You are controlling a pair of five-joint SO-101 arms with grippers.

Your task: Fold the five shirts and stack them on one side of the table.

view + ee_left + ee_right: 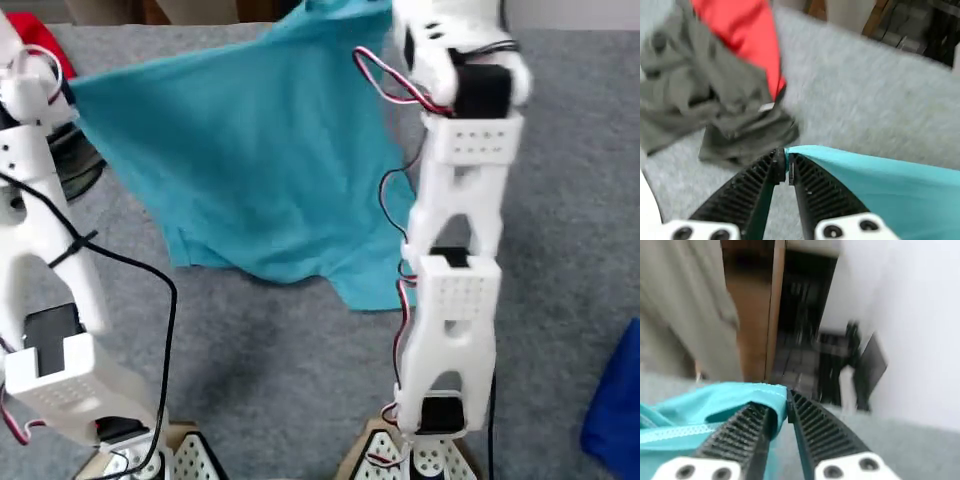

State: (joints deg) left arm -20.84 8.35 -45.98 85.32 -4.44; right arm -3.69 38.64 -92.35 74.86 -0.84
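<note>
A teal shirt (260, 160) hangs spread in the air between the two arms, its lower edge draped on the grey table (300, 370). My left gripper (787, 165) is shut on one corner of the teal shirt (880, 180) at the left of the high view. My right gripper (786, 407) is shut on the other upper edge of the teal shirt (705, 410), up at the back of the table. A crumpled grey shirt (700, 100) and a red shirt (745, 35) lie on the table beyond the left gripper.
A blue shirt (615, 400) lies at the table's right edge. The red shirt (45, 50) peeks out at the back left corner. The right arm's white links (455, 290) stand over the table's right middle. Dark furniture stands behind the table.
</note>
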